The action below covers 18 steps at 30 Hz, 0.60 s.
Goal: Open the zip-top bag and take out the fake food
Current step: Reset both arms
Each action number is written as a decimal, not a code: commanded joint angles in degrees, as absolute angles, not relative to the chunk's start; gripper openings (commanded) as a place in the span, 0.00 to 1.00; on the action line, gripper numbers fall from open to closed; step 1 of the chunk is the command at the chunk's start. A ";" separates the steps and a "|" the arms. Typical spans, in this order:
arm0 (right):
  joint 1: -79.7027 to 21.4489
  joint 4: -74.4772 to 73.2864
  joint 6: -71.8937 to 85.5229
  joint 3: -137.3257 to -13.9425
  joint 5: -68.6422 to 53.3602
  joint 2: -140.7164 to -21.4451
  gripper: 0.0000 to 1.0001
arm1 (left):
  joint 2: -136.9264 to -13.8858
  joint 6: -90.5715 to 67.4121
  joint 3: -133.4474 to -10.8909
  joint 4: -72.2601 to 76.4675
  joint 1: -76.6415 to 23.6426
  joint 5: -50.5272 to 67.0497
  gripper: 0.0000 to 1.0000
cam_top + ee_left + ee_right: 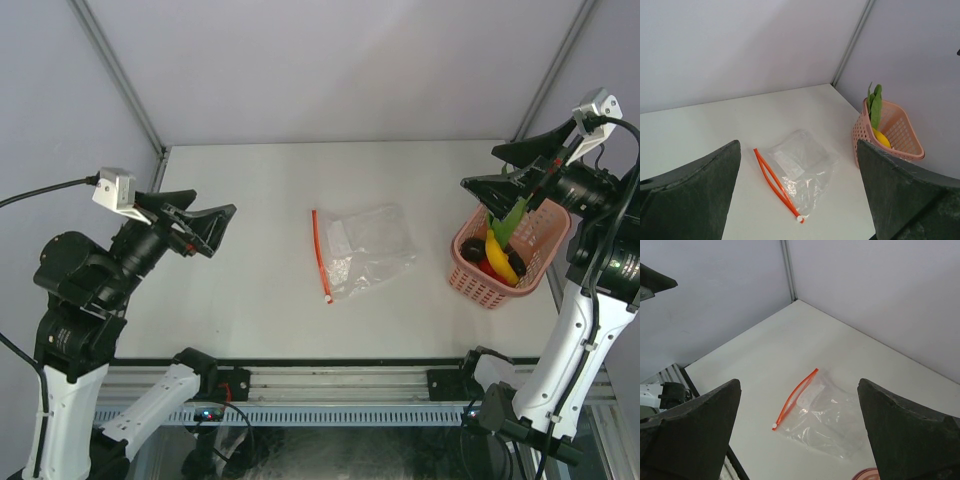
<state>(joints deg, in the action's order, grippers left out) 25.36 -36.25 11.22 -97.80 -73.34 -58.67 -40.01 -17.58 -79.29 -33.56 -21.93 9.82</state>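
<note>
The white table (pixel 250 200) takes up most of the view, with the left arm (pixel 90 270) and right arm (pixel 600 250) raised off it at either side. Both the left jaws and the right jaws are spread wide and grasp nothing.

A pink basket (pixel 480 285) sits directly below the right jaws, well apart from the left jaws. The clear bag (pixel 372 250) lies flat on the table between the two sets of jaws, ahead of and below each, touched by neither.

The fake food (pixel 500 258) is in the basket, not in the bag. A yellow banana stands next to a green leaf (pixel 512 218), with red and dark pieces under them. The bag looks empty, though crinkled clear plastic could hide a small piece, so that is not certain.

The orange zipper strip (pixel 320 255) runs along the bag's edge on the side toward the left jaws. In the left wrist view its two lines bow apart, so the mouth seems unsealed. A small white label (pixel 338 235) shows just inside that edge.

Judged from this, the emptying is done or nearly so. If a check is wanted, the right jaws would best pin the sealed end lightly. The left jaws would then lift one lip of the strip, taking only a single layer, since thin film slides and bunches when pressed hard.
</note>
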 commanded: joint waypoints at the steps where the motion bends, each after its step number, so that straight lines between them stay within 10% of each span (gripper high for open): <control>1: 25.22 -36.03 10.47 -98.00 -72.41 -58.14 0.99 | -40.08 -18.20 -78.82 -31.31 -21.52 10.92 1.00; 18: 25.39 -37.18 9.32 -97.93 -71.14 -57.92 0.99 | -40.78 -17.70 -78.23 -31.29 -21.51 11.14 1.00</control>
<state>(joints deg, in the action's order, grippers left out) 25.36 -37.43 9.93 -97.80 -72.03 -58.43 -40.12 -17.56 -79.18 -33.56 -21.93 9.85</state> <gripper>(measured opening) 0.990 0.998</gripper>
